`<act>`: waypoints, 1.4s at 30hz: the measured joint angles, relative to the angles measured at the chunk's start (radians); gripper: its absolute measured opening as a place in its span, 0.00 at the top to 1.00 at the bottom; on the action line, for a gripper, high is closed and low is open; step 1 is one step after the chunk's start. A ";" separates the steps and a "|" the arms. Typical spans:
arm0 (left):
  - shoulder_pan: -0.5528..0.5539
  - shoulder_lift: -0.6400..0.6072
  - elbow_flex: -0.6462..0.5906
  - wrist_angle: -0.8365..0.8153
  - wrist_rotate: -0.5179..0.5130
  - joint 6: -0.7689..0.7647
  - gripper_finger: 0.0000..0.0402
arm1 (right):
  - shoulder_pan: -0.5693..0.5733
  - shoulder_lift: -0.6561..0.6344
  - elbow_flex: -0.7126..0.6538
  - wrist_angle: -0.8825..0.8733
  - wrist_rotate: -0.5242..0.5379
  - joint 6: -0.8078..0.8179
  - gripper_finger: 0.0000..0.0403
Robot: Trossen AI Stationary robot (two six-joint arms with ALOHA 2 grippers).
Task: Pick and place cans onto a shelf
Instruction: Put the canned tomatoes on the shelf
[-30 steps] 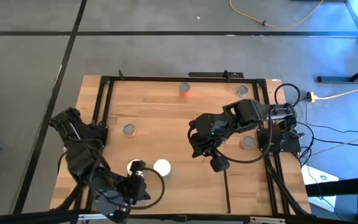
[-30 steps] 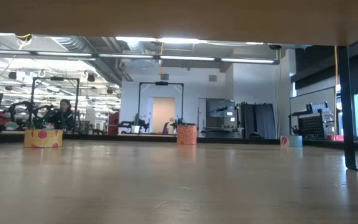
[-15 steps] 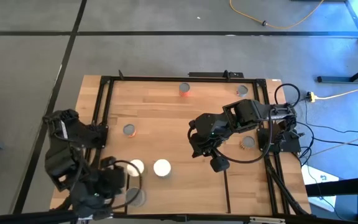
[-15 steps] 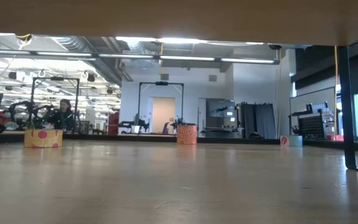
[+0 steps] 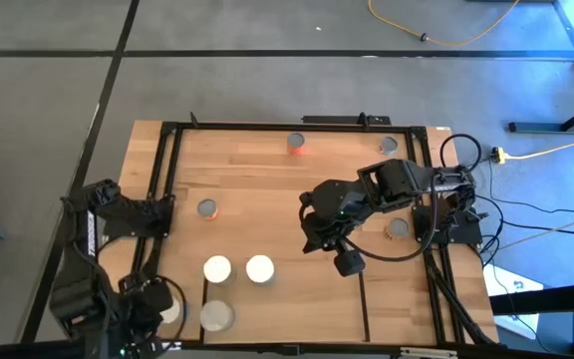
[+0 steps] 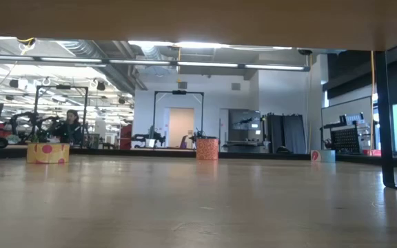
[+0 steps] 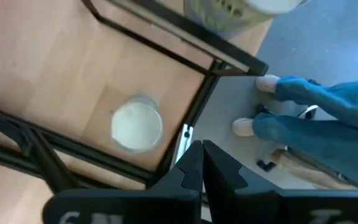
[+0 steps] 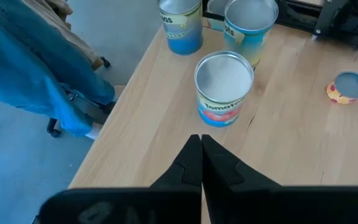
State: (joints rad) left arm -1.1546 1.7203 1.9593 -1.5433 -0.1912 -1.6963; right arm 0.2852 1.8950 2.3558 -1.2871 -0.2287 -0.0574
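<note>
Several cans stand upright on their bases. Three are on the shelf [image 5: 297, 311]: two white-topped cans [image 5: 216, 268] [image 5: 259, 268] and a grey-topped one [image 5: 216, 315]. The right wrist view shows the same three, the nearest a tomato can [image 8: 224, 87]. Others stand on the tabletop: [image 5: 296, 143], [image 5: 388, 146], [image 5: 206, 208], [image 5: 397, 227]. My left gripper [image 7: 202, 155] is shut and empty at the table's near left corner [image 5: 145, 297], beside a cream-topped can [image 7: 137, 126]. My right gripper [image 8: 201, 144] is shut and empty over the table's middle [image 5: 348, 263], pointing at the shelf cans.
The table's black frame bars [image 5: 167, 179] run along its edges, and thin bars [image 5: 365, 309] border the shelf. A person's legs in blue trousers [image 7: 328, 118] stand by the table's near edge and also show in the right wrist view [image 8: 36, 68]. Cables [image 5: 466, 239] lie at the right edge.
My left arm has drawn back from the shelf's cans toward the table's left and near edges. This uncovers the second white-topped can and the grey-topped can at the shelf's near left.
</note>
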 joint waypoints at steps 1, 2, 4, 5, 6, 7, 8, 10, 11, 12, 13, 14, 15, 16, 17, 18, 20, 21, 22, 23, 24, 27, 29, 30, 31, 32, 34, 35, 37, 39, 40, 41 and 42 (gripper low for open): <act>-0.001 0.000 -0.014 0.008 0.000 -0.019 0.99 | 0.000 0.000 0.000 0.002 0.000 0.000 1.00; -0.002 0.001 -0.027 0.012 0.002 -0.035 0.98 | 0.000 0.000 0.000 0.004 0.000 0.000 1.00; -0.006 0.001 -0.048 0.018 0.016 -0.057 0.96 | 0.000 0.000 0.000 0.006 0.000 0.000 1.00; -0.006 0.001 -0.058 0.017 0.033 -0.062 0.95 | 0.000 0.000 0.000 0.006 0.000 0.000 1.00; -0.006 0.001 -0.068 0.018 0.056 -0.066 0.94 | 0.000 0.000 0.000 0.006 0.000 0.000 1.00; -0.007 0.001 -0.079 0.018 0.074 -0.075 0.93 | 0.000 0.000 0.000 0.006 0.000 0.000 1.00; -0.007 0.001 -0.091 0.018 0.088 -0.085 0.91 | 0.000 0.000 0.000 0.006 0.000 0.000 1.00; -0.007 0.001 -0.115 0.018 0.119 -0.129 0.89 | 0.000 0.000 0.000 0.007 0.000 0.000 1.00; -0.007 0.001 -0.126 0.019 0.134 -0.150 0.87 | 0.000 0.000 0.000 0.011 0.000 0.000 1.00; -0.007 0.001 -0.137 0.019 0.149 -0.167 0.86 | 0.000 0.000 0.000 0.017 0.000 0.000 1.00; -0.006 0.001 -0.149 0.019 0.159 -0.184 0.85 | 0.000 0.000 0.000 0.021 0.000 0.000 1.00; -0.006 0.001 -0.161 0.020 0.161 -0.200 0.85 | 0.000 0.000 0.000 0.025 0.000 0.000 1.00; -0.006 0.001 -0.173 0.025 0.160 -0.209 0.84 | 0.000 0.000 0.000 0.031 0.000 0.000 1.00; -0.006 0.001 -0.183 0.036 0.159 -0.210 0.84 | 0.000 0.000 0.000 0.037 0.000 0.000 1.00; -0.006 0.001 -0.190 0.048 0.158 -0.202 0.84 | 0.000 0.000 0.000 0.041 0.000 0.000 1.00; -0.007 0.001 -0.199 0.063 0.157 -0.182 0.84 | 0.000 0.000 0.000 0.042 0.000 0.000 1.00; -0.011 0.001 -0.219 0.096 0.156 -0.121 0.84 | 0.000 0.000 0.000 0.042 0.000 0.000 1.00; -0.014 0.001 -0.232 0.119 0.155 -0.084 0.84 | 0.000 0.000 0.000 0.042 0.000 0.000 1.00; -0.018 0.001 -0.243 0.143 0.155 -0.043 0.84 | 0.000 0.000 0.000 0.042 0.000 0.000 1.00; -0.022 0.001 -0.256 0.163 0.154 -0.009 0.84 | 0.000 0.000 0.000 0.042 0.000 0.000 1.00; -0.026 0.001 -0.270 0.182 0.153 0.021 0.84 | 0.000 0.000 0.000 0.043 0.000 0.000 1.00; -0.043 0.001 -0.313 0.233 0.151 0.095 0.84 | 0.000 0.000 0.000 0.044 0.000 0.008 1.00; -0.058 0.001 -0.343 0.250 0.149 0.135 0.84 | 0.000 0.000 0.000 0.050 0.000 0.024 1.00; -0.065 0.001 -0.358 0.258 0.146 0.154 0.84 | 0.000 0.000 0.000 0.050 0.000 0.027 1.00; -0.072 0.001 -0.373 0.264 0.139 0.172 0.84 | 0.000 0.000 0.000 0.050 0.000 0.027 1.00; -0.080 0.001 -0.388 0.265 0.129 0.189 0.84 | 0.000 0.000 0.000 0.050 0.000 0.027 1.00; -0.096 0.001 -0.414 0.267 0.102 0.225 0.84 | 0.000 0.000 0.000 0.050 0.000 0.027 1.00; -0.103 0.001 -0.427 0.273 0.095 0.244 0.84 | 0.000 0.000 0.000 0.050 0.000 0.027 1.00; -0.114 0.001 -0.449 0.284 0.084 0.281 0.84 | 0.000 0.000 0.000 0.050 0.000 0.027 1.00; -0.124 0.001 -0.466 0.284 0.076 0.302 0.84 | 0.000 0.000 0.000 0.049 0.000 0.027 1.00; -0.128 0.001 -0.475 0.284 0.072 0.304 0.84 | 0.000 0.000 0.000 0.050 0.000 0.027 1.00; -0.131 0.001 -0.482 0.285 0.068 0.305 0.84 | 0.000 0.000 0.000 0.049 0.000 0.027 1.00; -0.135 0.001 -0.489 0.288 0.060 0.308 0.84 | 0.000 0.000 0.000 0.049 0.000 0.027 1.00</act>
State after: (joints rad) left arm -1.2896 1.7210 1.4707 -1.2554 -0.1313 -1.3886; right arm 0.2852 1.8953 2.3558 -1.2377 -0.2287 -0.0307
